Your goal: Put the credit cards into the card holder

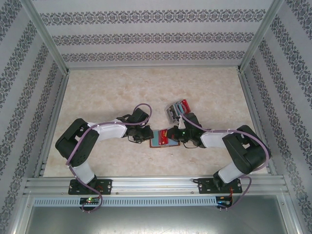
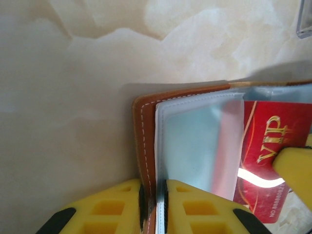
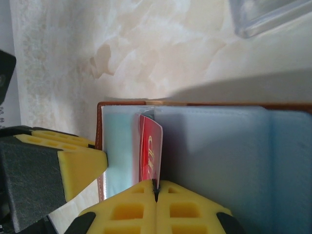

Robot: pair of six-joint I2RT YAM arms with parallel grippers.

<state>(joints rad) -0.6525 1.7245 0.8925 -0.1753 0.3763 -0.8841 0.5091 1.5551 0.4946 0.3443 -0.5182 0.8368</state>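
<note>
— On the left of the table (image 1: pixel 97 92), what is found?
— The left fingers (image 2: pixel 129 197) are found drawn narrow, clamped on one edge of the card holder (image 2: pixel 145 126). Its brown cover and a clear sleeve (image 2: pixel 195 141) are pinched between them.
— And where is the card holder placed?
— It is laid open on the table between the two arms, near the front, with its pale sleeves turned up.
— What is held further right?
— A red card (image 3: pixel 148 146), lettered VIP in gold, is gripped by its edge in the right fingers (image 3: pixel 146 197), which are pressed together on it. The card is stood among the sleeves; whether it is seated in a pocket cannot be told.
— Is anything set beyond that?
— A clear tray (image 1: pixel 170 116) is set just behind the right fingers, and more credit cards (image 1: pixel 183 105) are stacked in it.
</note>
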